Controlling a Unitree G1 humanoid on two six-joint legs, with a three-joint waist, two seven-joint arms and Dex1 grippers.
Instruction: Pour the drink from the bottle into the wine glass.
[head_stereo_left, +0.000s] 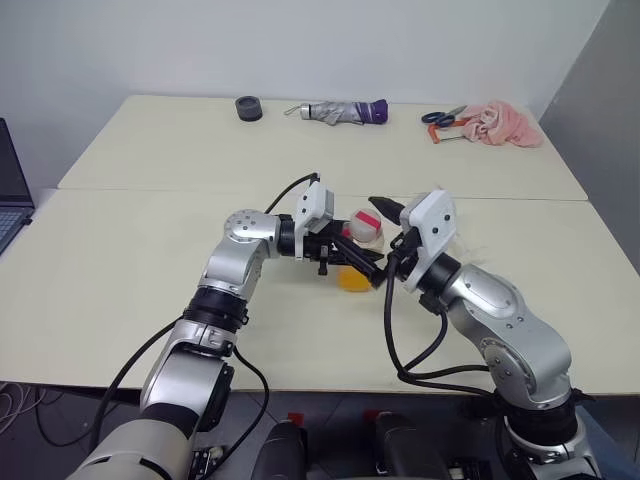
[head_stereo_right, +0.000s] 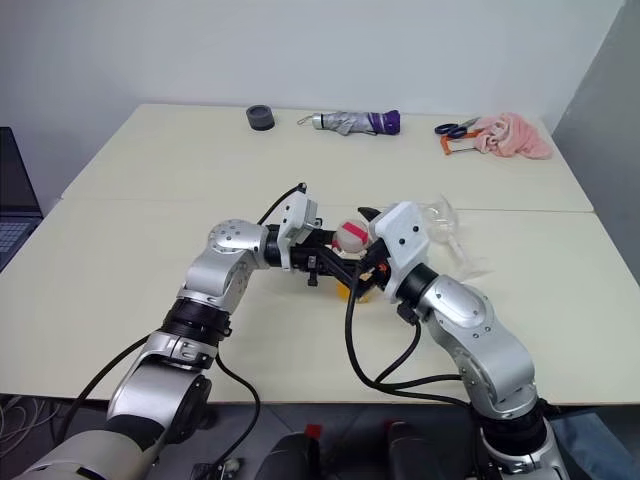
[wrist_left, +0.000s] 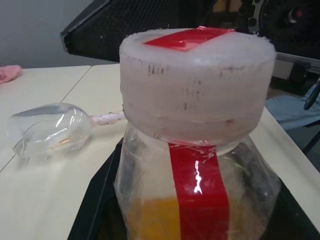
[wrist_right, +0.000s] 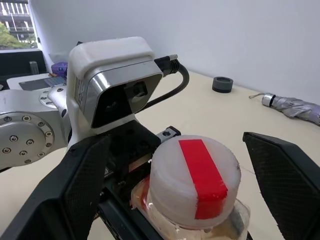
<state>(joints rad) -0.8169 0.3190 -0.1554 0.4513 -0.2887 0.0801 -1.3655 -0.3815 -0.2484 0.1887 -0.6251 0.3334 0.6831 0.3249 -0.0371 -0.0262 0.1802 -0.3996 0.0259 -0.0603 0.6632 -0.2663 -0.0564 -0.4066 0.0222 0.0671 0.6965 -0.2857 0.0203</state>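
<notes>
My left gripper (head_stereo_left: 350, 258) is shut on the bottle (wrist_left: 195, 195), a small clear plastic one with a red label stripe, held above the middle of the table. Its white cap (wrist_right: 195, 175) with a red strip sits on the neck. The orange drink (head_stereo_left: 352, 278) fills the bottle's lower part. My right gripper (wrist_right: 175, 150) is open, one black finger (wrist_right: 82, 190) on each side of the cap and apart from it. The clear wine glass (wrist_left: 47, 127) lies on its side on the table, just beyond my right gripper (head_stereo_right: 375, 240).
Along the far edge lie a black round object (head_stereo_left: 248, 107), a folded grey-purple umbrella (head_stereo_left: 340, 111), scissors (head_stereo_left: 440, 117) and a pink cloth (head_stereo_left: 505, 124). A laptop (head_stereo_left: 12, 190) sits at the left edge. A seam (head_stereo_left: 150, 190) runs across the two joined tables.
</notes>
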